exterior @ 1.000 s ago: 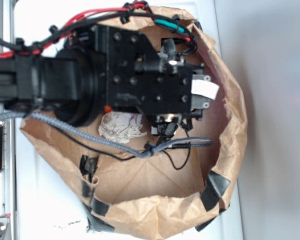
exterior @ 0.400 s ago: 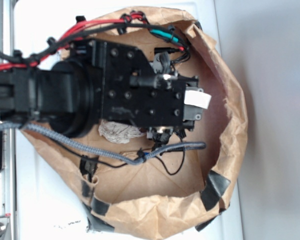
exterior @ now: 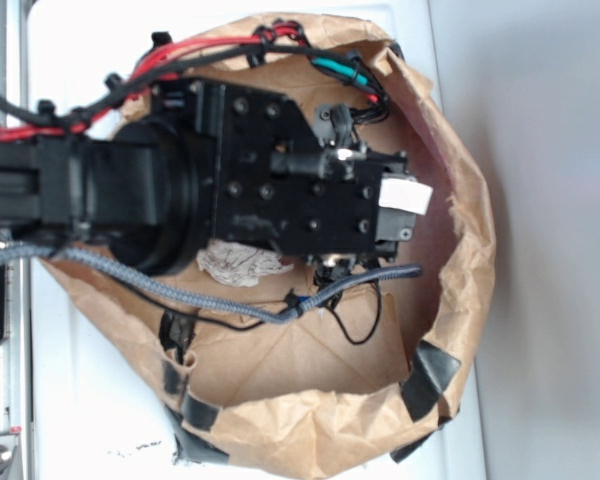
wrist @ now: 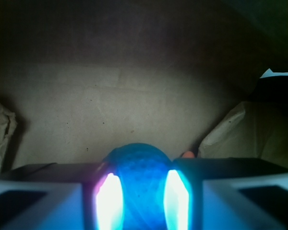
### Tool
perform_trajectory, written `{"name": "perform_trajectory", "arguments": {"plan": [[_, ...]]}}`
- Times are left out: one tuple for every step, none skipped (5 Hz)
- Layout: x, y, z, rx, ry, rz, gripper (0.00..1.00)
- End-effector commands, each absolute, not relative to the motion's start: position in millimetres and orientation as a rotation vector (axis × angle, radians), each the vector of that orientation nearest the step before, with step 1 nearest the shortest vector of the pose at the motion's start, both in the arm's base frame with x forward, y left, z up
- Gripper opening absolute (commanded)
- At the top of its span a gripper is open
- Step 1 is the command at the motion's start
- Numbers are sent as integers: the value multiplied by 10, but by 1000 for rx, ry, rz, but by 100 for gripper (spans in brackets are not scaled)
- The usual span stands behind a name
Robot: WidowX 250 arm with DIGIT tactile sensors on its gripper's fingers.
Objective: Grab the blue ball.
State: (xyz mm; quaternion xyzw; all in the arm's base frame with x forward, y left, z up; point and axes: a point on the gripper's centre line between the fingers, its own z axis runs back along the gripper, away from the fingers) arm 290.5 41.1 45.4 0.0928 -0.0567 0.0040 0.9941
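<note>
In the wrist view the blue ball (wrist: pixel 140 167) sits between my two fingers, its dimpled surface filling the space between them. My gripper (wrist: pixel 141 191) is shut on it, with bright glare along both inner pads (wrist: pixel 109 201). Brown paper floor lies behind the ball. In the exterior view the black arm and gripper body (exterior: pixel 310 195) reach into the brown paper bag (exterior: pixel 470 250) from the left and hide both the ball and the fingertips.
A crumpled white paper wad (exterior: pixel 235 265) lies partly under the arm. A grey braided cable (exterior: pixel 280 305) and thin black wire trail across the bag's floor. Black tape patches (exterior: pixel 430 375) hold the bag's crumpled rim. Crumpled paper (wrist: pixel 245 129) rises right of the gripper.
The arm shifted left and lower in the picture, then a little right again. It now covers more of the paper wad than a second ago.
</note>
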Motion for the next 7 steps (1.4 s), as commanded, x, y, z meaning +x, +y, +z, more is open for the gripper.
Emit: {"name": "perform_trajectory", "arguments": {"plan": [[2991, 472, 668, 197, -188, 30, 0], [2969, 506, 795, 183, -207, 42, 0], [2938, 579, 1051, 149, -238, 78, 0], [2887, 651, 1343, 102, -261, 119, 0], [2812, 660, 1616, 73, -293, 157, 0], [2757, 631, 1797, 33, -299, 178, 0], [2723, 601, 1913, 32, -313, 188, 0]]}}
